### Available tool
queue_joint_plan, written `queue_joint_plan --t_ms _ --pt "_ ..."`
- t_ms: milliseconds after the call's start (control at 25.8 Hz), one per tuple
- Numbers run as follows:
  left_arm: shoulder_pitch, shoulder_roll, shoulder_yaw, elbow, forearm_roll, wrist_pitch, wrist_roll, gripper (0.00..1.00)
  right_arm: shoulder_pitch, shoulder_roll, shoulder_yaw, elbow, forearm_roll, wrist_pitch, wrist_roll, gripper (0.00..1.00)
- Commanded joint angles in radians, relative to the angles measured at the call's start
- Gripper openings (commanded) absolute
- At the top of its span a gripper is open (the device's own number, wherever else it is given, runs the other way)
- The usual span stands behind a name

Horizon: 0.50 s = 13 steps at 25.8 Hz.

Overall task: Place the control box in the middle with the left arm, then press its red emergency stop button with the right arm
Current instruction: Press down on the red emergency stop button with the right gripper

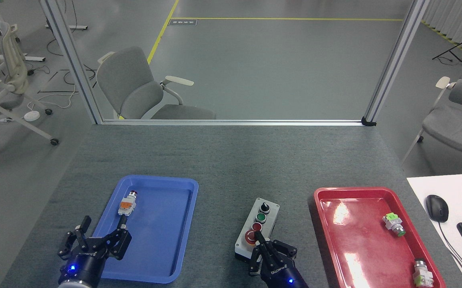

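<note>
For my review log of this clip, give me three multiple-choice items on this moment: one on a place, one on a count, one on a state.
1. Where does the control box stand?
A. in the blue tray
B. on the table mat between the two trays
C. in the red tray

2. How many loose button parts lie in the red tray?
A. two
B. none
C. four

3. What is the left hand doing?
A. gripping the control box
B. lifting the blue tray
C. open, holding nothing

Key: 1 B, the box sits on grey mat between the blue tray and the red one. 2 A, one at the right rim, one near the front corner. 3 C, its fingers are spread over the blue tray's edge.
</note>
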Motion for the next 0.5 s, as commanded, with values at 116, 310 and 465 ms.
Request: queue_joint_plan --t_ms 116,310,465 --pt "0.005 -0.006 0.001 -0.011 0.001 0.001 -0.001 0.99 -0.043 0.037 -0.018 -0.051 -0.042 0.0 0.017 0.0" --pt "0.005 -0.006 0.001 -0.017 0.001 0.001 -0.002 0.99 -0.074 0.043 -0.066 -0.108 -0.129 0.006 0.026 0.4" --pt "0.005 -0.006 0.003 -0.024 0.001 0.001 -0.004 0.99 -0.072 0.043 -0.144 -0.114 -0.132 -0.003 0.018 0.98"
